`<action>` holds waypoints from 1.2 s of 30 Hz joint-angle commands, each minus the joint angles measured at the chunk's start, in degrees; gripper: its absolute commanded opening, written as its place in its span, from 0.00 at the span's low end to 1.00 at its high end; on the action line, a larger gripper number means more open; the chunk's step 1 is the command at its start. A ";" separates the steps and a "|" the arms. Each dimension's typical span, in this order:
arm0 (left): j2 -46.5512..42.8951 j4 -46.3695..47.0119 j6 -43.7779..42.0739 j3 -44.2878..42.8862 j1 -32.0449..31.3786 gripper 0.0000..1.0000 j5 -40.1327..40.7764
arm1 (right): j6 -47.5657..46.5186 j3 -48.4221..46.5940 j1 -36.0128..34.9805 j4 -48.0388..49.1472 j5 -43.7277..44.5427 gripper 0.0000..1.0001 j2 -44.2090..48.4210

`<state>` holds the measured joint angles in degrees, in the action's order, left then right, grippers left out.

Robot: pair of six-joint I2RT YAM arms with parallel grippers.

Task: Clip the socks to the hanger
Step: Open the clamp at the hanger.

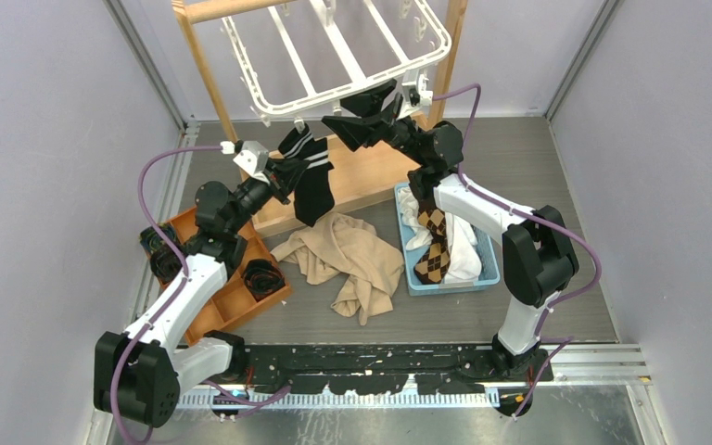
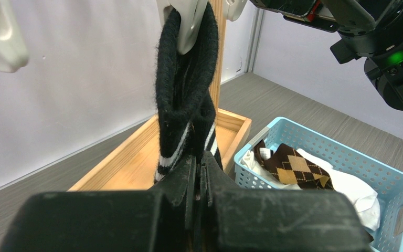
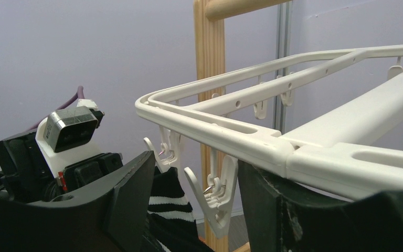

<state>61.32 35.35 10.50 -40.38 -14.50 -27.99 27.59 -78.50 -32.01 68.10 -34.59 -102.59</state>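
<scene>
Your left gripper (image 2: 200,167) is pressed together on the black striped sock (image 2: 183,105), pinching it near its stripes, just under the near left corner of the hanger (image 1: 431,57). The upper end of the sock reaches up into a clip (image 2: 189,21) on the hanger's rim; whether the clip bites it fully, you cannot tell. Your right gripper (image 3: 195,173) is at the same near edge of the hanger, a little more to the right, with its fingers spread. A free clip (image 3: 215,202) hangs between them, and neither finger seems to touch it. Below the hanger's right side stands the blue basket (image 1: 493,269), where a brown argyle sock (image 1: 436,246) lies over white socks (image 1: 464,255). A beige cloth (image 1: 348,260) lies crumpled below the hanger's near edge.
</scene>
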 commanded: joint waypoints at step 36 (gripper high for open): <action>-2.87 0.90 7.78 -5.01 0.35 0.00 -8.25 | 1.72 -1.92 -0.02 -5.69 1.63 0.15 4.26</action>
<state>59.24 35.22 15.68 -42.28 -14.44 -34.89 28.73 -78.52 -31.44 62.46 -32.80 -101.49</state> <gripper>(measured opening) 0.020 0.223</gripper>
